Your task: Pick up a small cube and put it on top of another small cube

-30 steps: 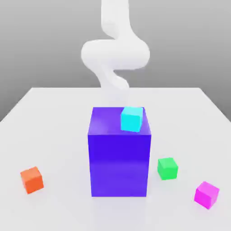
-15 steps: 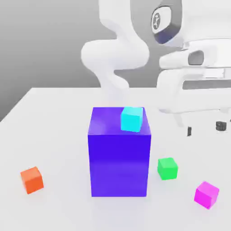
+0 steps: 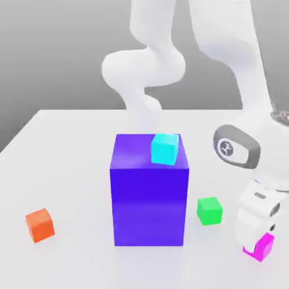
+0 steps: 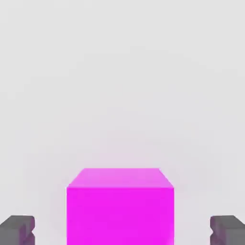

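The small magenta cube [image 3: 264, 249] rests on the white table near the front, at the exterior view's right. My gripper [image 3: 258, 239] has come down over it, and the white hand covers part of the cube. In the hand view the magenta cube [image 4: 119, 206] sits centred between my two grey fingertips [image 4: 18, 228], with a visible gap on each side, so the gripper [image 4: 122, 230] is open around it and not touching. A small green cube [image 3: 209, 210] lies close by, toward the exterior view's left of the magenta one.
A tall blue-violet block [image 3: 149, 192] stands mid-table with a small cyan cube [image 3: 165, 149] on its top front corner. A small orange cube [image 3: 40, 224] lies at the front of the exterior view's left. The arm's white links rise behind the block.
The hand swung in from the upper right and dropped down onto the magenta cube, now partly covering it. None of the cubes has moved.
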You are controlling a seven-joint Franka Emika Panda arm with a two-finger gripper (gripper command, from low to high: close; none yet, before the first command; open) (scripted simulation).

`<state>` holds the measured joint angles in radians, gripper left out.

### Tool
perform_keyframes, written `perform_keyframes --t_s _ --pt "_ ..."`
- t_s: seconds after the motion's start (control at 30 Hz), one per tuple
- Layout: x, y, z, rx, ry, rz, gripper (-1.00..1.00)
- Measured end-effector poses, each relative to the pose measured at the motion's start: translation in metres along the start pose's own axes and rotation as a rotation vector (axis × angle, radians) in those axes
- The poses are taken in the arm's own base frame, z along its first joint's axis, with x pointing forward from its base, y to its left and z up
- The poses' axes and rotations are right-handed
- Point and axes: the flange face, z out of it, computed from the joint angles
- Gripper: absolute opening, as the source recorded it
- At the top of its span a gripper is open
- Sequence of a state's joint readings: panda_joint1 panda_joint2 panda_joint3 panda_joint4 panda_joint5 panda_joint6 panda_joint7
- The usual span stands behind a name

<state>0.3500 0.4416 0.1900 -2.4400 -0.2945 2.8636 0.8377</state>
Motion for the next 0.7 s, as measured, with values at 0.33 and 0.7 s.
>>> perform_keyframes --t_s 0.33,0.7 --pt "0.000 -0.001 -0.045 0.001 0.000 0.001 -1.00" --pt "-0.050 0.055 -0.098 -0.065 0.023 -0.371 -1.00"
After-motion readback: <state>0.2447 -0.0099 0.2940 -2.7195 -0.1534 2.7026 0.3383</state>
